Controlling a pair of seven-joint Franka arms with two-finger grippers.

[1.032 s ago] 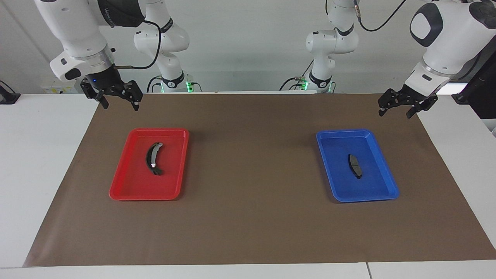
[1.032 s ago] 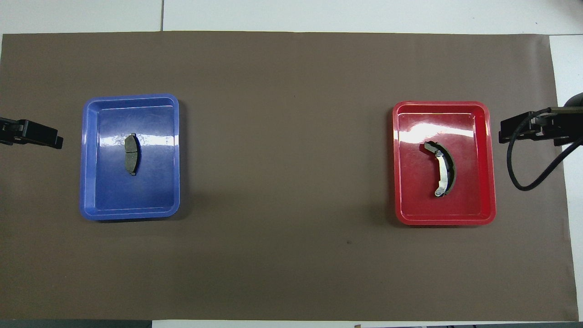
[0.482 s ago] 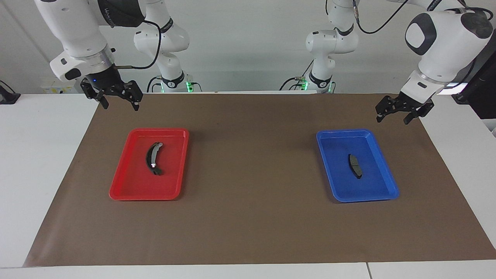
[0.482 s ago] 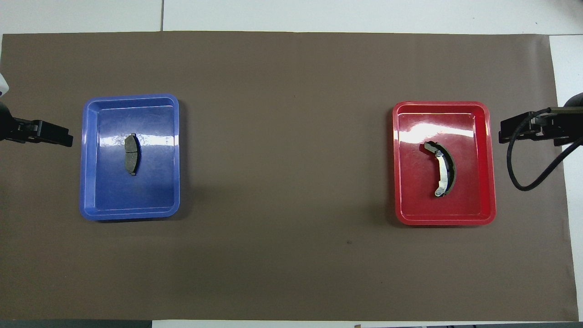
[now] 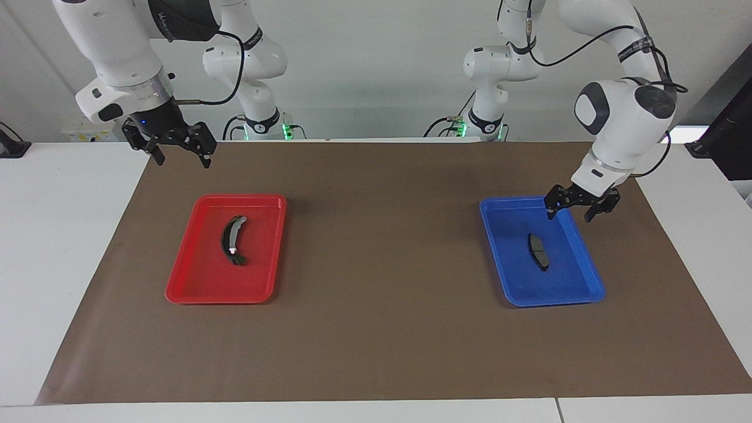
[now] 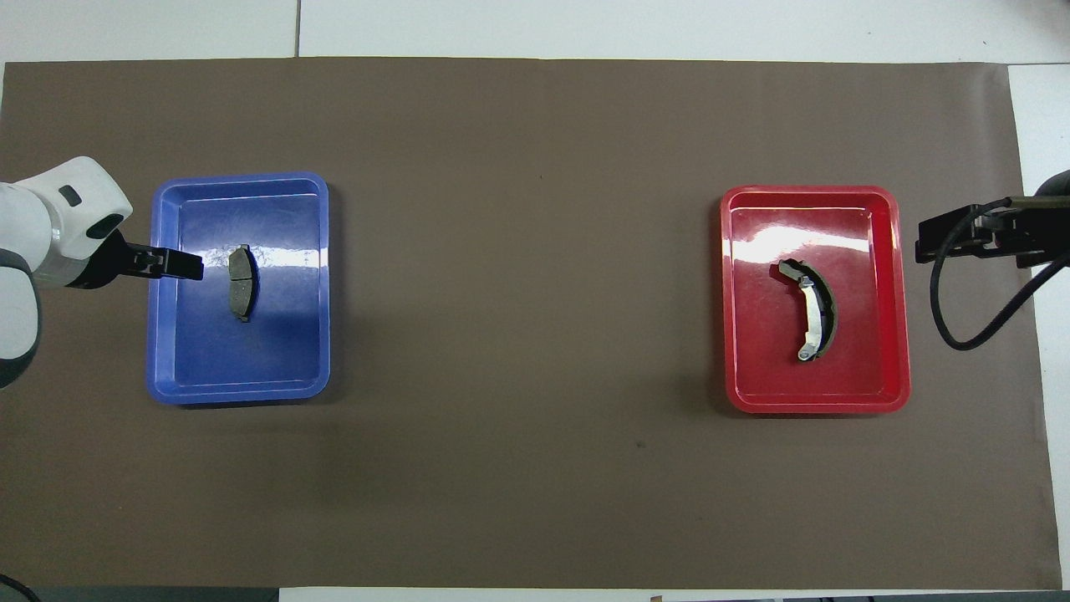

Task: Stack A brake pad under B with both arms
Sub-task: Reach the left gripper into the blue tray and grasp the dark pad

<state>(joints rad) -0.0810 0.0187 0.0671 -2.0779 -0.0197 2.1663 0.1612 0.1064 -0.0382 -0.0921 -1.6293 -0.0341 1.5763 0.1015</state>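
Brown paper matting (image 5: pixel 376 329) covers the table, and the blue tray (image 5: pixel 578 281) on it is the landmark for everything here. It sits toward the left arm's end, well apart from the red tray (image 5: pixel 202 288) at the right arm's end. Inside the blue tray, near its middle, lies the short dark A brake pad (image 5: pixel 538 252), flat, its long axis running along the tray's length, toward and away from the robots. The left gripper (image 5: pixel 574 206), fingers spread wide and empty, hangs over the blue tray's outer side edge, so the pad lies sideways from it, toward the tray's middle. I judge this arm the nearer one for that pad. B (image 5: pixel 232 241), the curved pad with the grey strip, rests in the red tray. The right gripper (image 5: pixel 180 152) waits, spread wide, over the matting beyond the outer side of the red tray.
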